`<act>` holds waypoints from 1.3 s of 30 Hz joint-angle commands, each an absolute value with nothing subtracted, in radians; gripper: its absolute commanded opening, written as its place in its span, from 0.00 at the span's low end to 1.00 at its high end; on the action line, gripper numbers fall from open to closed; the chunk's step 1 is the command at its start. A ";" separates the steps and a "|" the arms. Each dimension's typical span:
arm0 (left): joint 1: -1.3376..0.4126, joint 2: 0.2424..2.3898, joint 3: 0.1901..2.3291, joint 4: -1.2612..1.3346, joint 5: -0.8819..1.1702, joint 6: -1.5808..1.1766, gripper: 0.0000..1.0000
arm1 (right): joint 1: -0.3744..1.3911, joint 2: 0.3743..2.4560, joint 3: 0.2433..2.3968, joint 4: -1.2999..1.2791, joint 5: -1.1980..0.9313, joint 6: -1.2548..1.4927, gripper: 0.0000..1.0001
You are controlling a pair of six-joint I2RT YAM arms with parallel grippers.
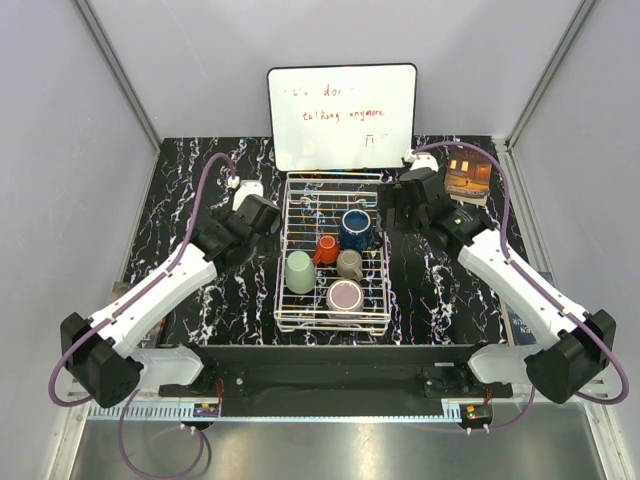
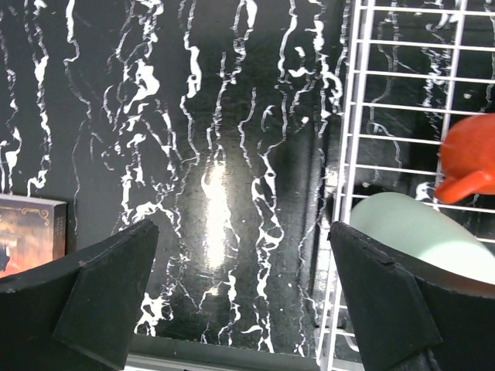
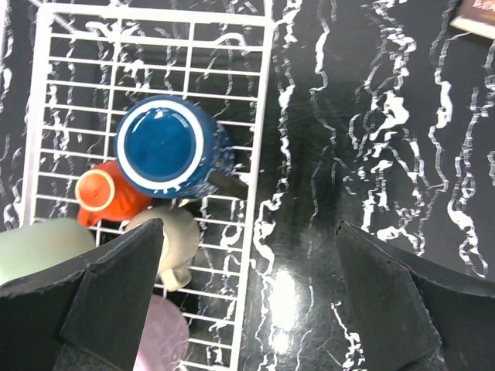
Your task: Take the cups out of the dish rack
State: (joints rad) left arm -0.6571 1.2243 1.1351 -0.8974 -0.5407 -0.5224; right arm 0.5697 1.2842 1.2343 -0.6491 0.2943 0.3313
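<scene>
Top external view: the open right hand [image 1: 392,208] hangs just right of the dark blue mug [image 1: 356,228] in the dish rack [image 1: 281,292]; the left hand [image 1: 265,215] is also open.

Black, white-veined marble-pattern table [image 1: 440,290] carrying a white wire dish rack [image 1: 332,322] at centre, a whiteboard [image 1: 342,115] standing at the far edge, and a small orange-pictured book [image 1: 467,172] at the far right.
</scene>
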 commanded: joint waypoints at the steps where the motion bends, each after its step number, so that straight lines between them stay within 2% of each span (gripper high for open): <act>1: -0.676 1.235 1.192 -0.873 -0.574 -0.523 0.99 | 0.572 1.296 1.270 -0.617 0.221 0.340 1.00; 20: -0.678 1.161 1.144 -0.844 -0.485 -0.482 0.99 | 0.594 1.666 1.554 -0.647 0.129 0.345 1.00; 39: -0.678 1.163 1.114 -0.844 -0.486 -0.485 0.99 | 0.603 1.815 1.588 -0.675 0.091 0.341 1.00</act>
State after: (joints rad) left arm -0.6750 1.1648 1.1172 -0.8738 -0.4995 -0.4942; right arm 0.5896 1.7947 1.5364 -0.6777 0.1101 0.3550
